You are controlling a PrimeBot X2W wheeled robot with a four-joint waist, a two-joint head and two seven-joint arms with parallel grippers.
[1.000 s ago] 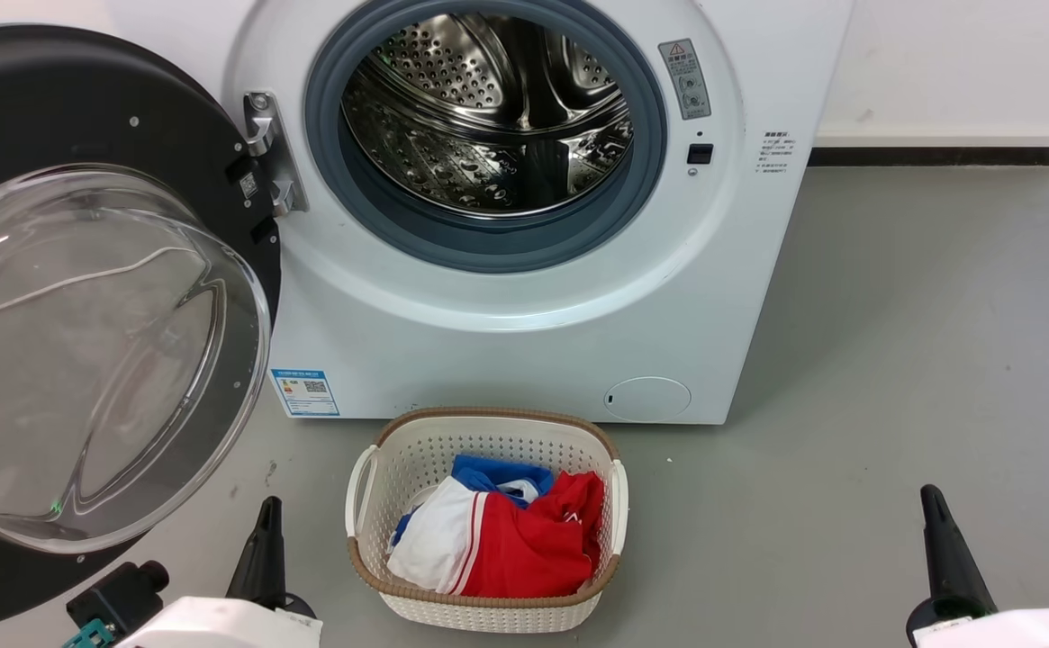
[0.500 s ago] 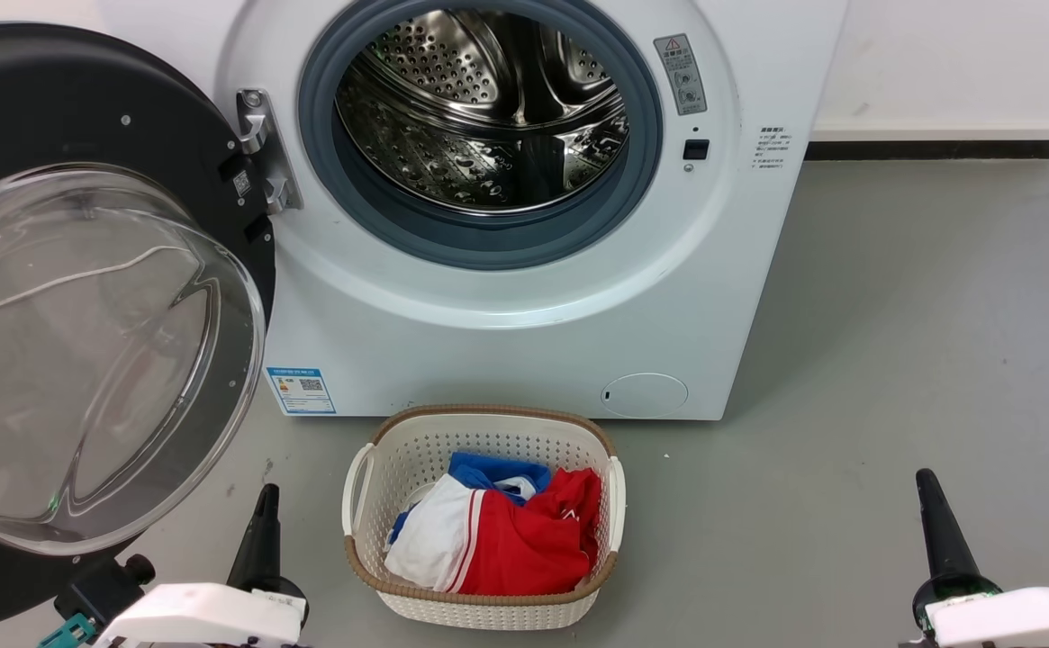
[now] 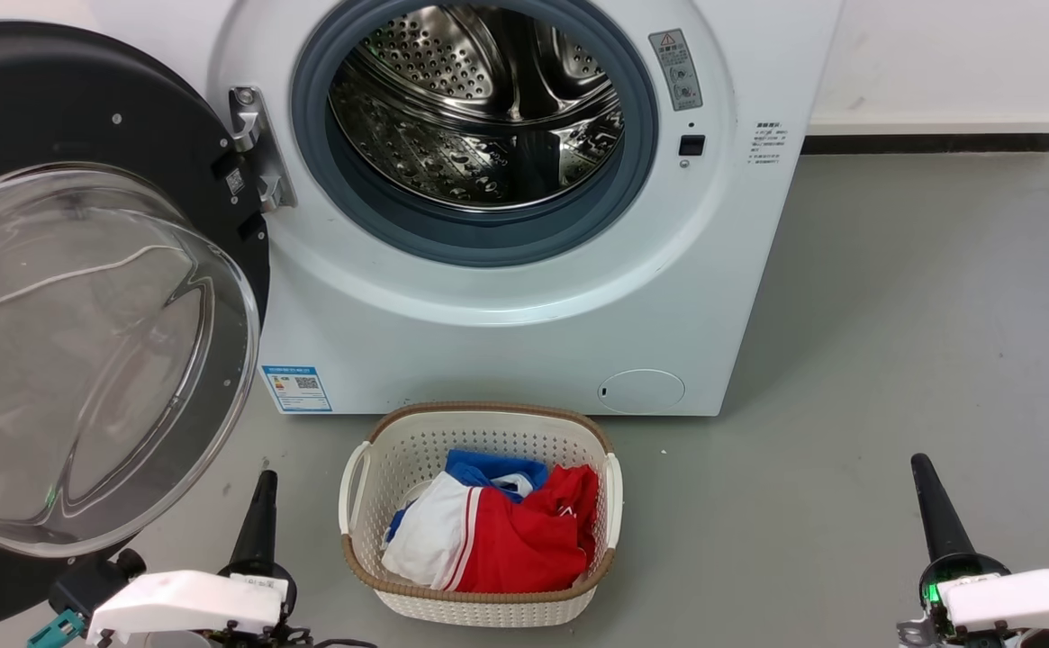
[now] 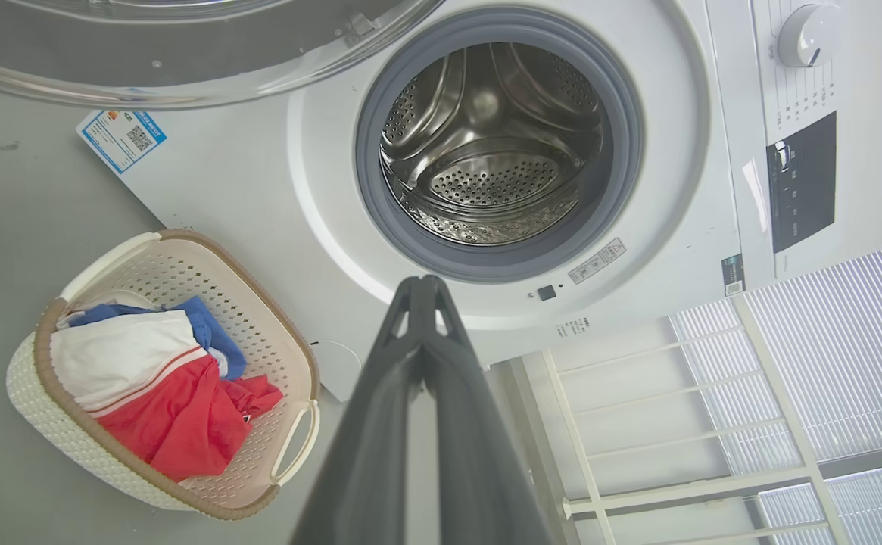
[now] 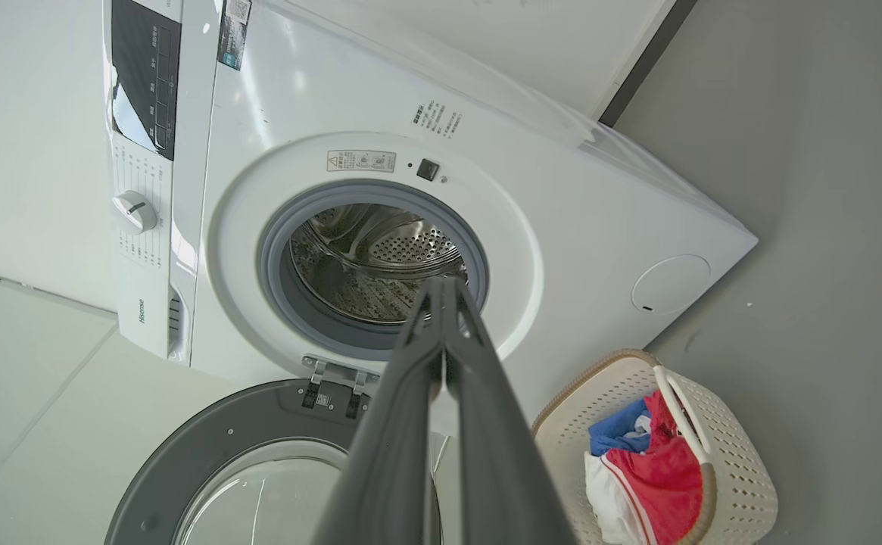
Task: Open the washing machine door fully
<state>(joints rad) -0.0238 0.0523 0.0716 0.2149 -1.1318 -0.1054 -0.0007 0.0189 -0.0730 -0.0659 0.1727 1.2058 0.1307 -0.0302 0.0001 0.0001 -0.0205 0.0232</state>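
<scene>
The washing machine door (image 3: 56, 108) stands swung wide at the left of the washing machine (image 3: 506, 333), hung on its metal hinge (image 3: 258, 148) with the glass bowl bulging outward, so the steel drum (image 3: 474, 108) lies bare. Both pincers are clenched on nothing: the left gripper (image 3: 265, 481) sits near the door's lower edge, the right gripper (image 3: 920, 463) well off to the right. Between them sits a white basket (image 3: 479, 411) of clothes (image 3: 506, 540) — just in front of the machine

Left pincer (image 4: 423, 286) pointed at washing machine (image 4: 259, 197), fingertips pressed together, nothing held. Steel drum (image 4: 493, 159) lay uncovered. Washing machine door (image 4: 183, 45) was cut off by the top edge, probably swung wide. Basket (image 4: 183, 276) of red, white and blue clothes (image 4: 160, 393) sat on floor (image 4: 1, 227).
</scene>
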